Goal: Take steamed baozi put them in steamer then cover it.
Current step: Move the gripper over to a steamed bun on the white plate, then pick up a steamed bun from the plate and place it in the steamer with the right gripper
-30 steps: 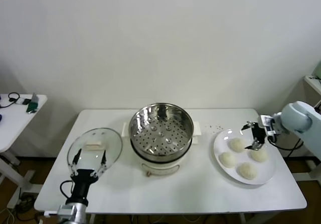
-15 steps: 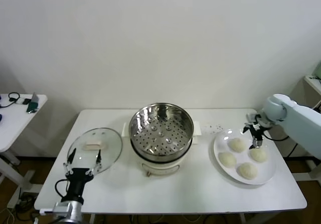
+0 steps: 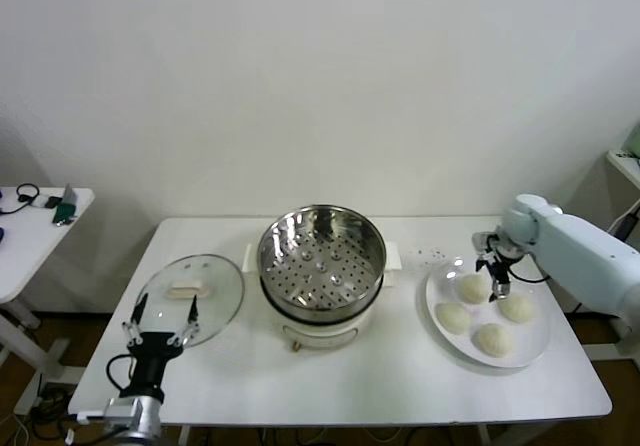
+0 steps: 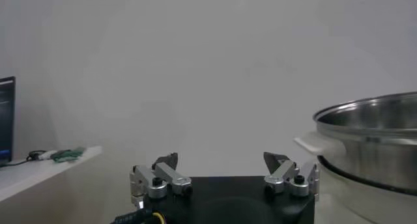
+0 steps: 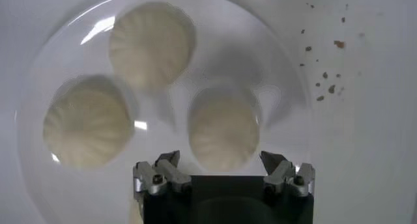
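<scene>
One steamer [image 3: 322,264], a shiny steel basket with a perforated floor on a white pot base, stood at the middle of the white desk [image 3: 380,376] and held nothing. To the steamer's right, apart from it, lay one round white plate [image 3: 533,348] bearing four steamed baozi [image 3: 472,288], arranged two by two; the right wrist view showed three of them [image 5: 223,134]. A few dark crumbs [image 3: 432,256] lay on the desk between the steamer and the plate. To the steamer's left, just beside its base, one clear glass lid [image 3: 190,296] with a cream handle lay flat on the desk.

The right end effector [image 3: 493,276] hung over the plate above the bun nearest the steamer on the far side, released, its two fingers [image 5: 166,167] spread to either side of that bun and not gripping it. The left end effector [image 3: 160,318] was held level in the air, well above the desk, also released, its fingers [image 4: 163,170] wide apart and grasping nothing. A second, smaller table [image 3: 30,231] carrying small items stood well to the left of the steamer, apart from the desk.
</scene>
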You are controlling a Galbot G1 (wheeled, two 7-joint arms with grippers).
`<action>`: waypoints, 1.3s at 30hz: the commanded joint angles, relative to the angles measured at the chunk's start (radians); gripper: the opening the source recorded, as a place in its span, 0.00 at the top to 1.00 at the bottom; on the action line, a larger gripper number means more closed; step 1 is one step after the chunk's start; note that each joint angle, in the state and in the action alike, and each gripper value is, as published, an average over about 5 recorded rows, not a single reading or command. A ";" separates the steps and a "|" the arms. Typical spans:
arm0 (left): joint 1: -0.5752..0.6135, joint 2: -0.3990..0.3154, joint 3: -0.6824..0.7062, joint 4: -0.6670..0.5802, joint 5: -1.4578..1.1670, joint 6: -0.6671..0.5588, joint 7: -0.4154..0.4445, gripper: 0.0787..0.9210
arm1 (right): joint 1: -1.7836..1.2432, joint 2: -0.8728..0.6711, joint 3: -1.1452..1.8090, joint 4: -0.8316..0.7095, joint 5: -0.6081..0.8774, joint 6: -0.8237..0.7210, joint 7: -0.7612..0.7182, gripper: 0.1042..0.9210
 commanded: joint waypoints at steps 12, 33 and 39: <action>0.004 -0.001 -0.006 -0.001 0.003 0.008 -0.004 0.12 | -0.011 0.064 0.027 -0.091 -0.019 0.033 -0.022 0.23; 0.010 0.004 -0.013 0.001 -0.004 0.011 -0.013 0.12 | 0.301 0.018 -0.261 0.088 0.208 0.094 -0.036 0.41; 0.018 0.009 -0.013 0.000 -0.013 0.011 -0.014 0.12 | 0.565 0.094 -0.465 0.152 0.291 0.191 -0.048 0.40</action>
